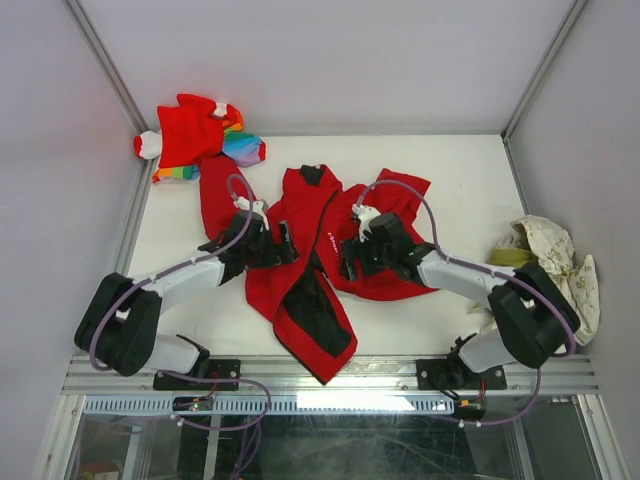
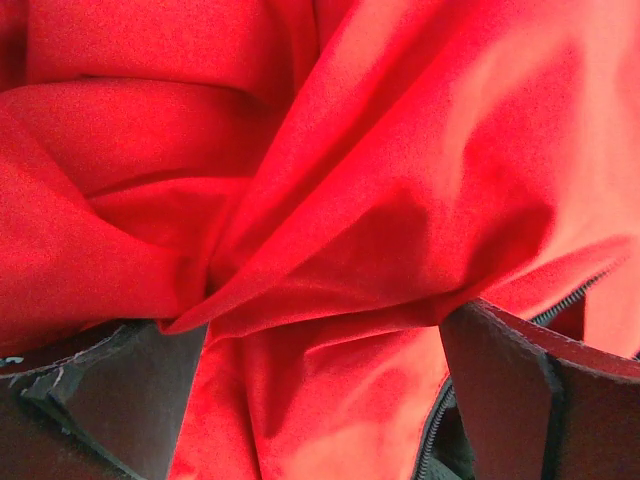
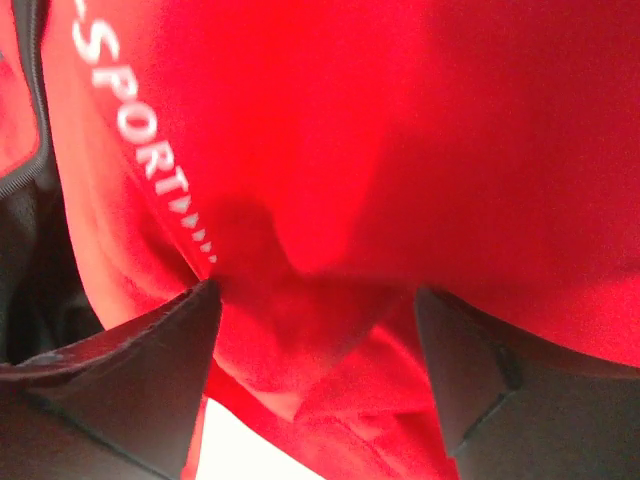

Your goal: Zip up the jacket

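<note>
The big bright red jacket with black lining (image 1: 296, 210) lies crumpled in the middle of the white tabletop (image 1: 450, 190), its front open. The left jaws sit on its left half, wide apart, with a fold of red cloth between them. The right jaws sit on its right half by the small white letters (image 3: 140, 145), also apart, with red cloth bunched between them.

Jacket (image 1: 300, 212): matt red cloth, soft folds. Lining (image 1: 318, 310): black, matt. Zipper (image 2: 575, 297): dark, fine-toothed. Lettering (image 3: 130, 130): white print. Table (image 1: 225, 315): smooth white.
</note>
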Motion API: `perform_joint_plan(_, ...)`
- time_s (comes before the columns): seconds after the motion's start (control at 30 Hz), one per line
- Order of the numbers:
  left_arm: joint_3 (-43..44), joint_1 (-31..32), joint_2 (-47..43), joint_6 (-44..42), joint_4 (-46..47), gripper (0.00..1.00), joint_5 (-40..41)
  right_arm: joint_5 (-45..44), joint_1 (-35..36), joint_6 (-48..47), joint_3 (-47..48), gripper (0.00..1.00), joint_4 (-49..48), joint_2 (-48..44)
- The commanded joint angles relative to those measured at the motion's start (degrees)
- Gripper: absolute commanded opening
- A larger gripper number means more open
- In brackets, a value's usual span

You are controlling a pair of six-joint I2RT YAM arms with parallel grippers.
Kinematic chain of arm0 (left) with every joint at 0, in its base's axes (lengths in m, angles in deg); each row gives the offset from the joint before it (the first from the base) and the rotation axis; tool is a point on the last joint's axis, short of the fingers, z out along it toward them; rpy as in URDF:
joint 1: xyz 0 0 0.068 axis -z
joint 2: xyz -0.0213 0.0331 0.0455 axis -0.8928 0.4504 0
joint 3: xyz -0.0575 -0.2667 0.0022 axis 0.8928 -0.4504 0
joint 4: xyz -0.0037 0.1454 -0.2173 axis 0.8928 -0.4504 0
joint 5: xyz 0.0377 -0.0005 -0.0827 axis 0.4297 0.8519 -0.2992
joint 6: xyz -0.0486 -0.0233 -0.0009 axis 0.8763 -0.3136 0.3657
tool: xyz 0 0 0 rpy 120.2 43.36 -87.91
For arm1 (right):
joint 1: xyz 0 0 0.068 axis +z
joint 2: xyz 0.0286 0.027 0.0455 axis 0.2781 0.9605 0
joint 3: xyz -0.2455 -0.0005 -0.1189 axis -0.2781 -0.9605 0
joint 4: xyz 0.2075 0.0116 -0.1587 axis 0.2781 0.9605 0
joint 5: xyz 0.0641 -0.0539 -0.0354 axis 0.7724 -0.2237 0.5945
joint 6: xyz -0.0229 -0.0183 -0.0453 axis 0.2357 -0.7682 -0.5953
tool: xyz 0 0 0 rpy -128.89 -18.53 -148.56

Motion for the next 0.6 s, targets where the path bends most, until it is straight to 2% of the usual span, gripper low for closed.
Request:
perform_joint_plan(0.0,3.97,0.49,5.97,-1.69,8.46,0.97,2.68,-1.48,0.34,1.03,7.09,0.71,-6.65,4.57)
perform_joint_plan(0.07,6.67,0.36,8.42,-3.05,9.4,0.81,3.46,-1.47,0.36,1.42,9.92,0.49,-5.45,5.35)
perform_joint_plan(0.1,8.04,0.19,9.22,-3.59,9.99,0.62,3.75,-1.89,0.34,1.73,11.22,0.37,-5.01,5.41)
perform_joint_plan(0.2,13.63,-0.89,11.07,-5.03,9.73,0.24,3.47,-3.98,0.4,2.67,15.73,0.03,-2.25,4.16)
perform_joint_plan(0.27,17.22,-1.74,10.63,-5.81,8.36,0.02,5.04,-5.9,0.31,3.39,18.87,0.0,0.33,2.66)
perform_joint_plan(0.57,41.57,-6.06,9.39,-12.2,-6.59,0.0,16.07,-15.0,0.39,13.31,41.14,0.0,19.97,-2.22)
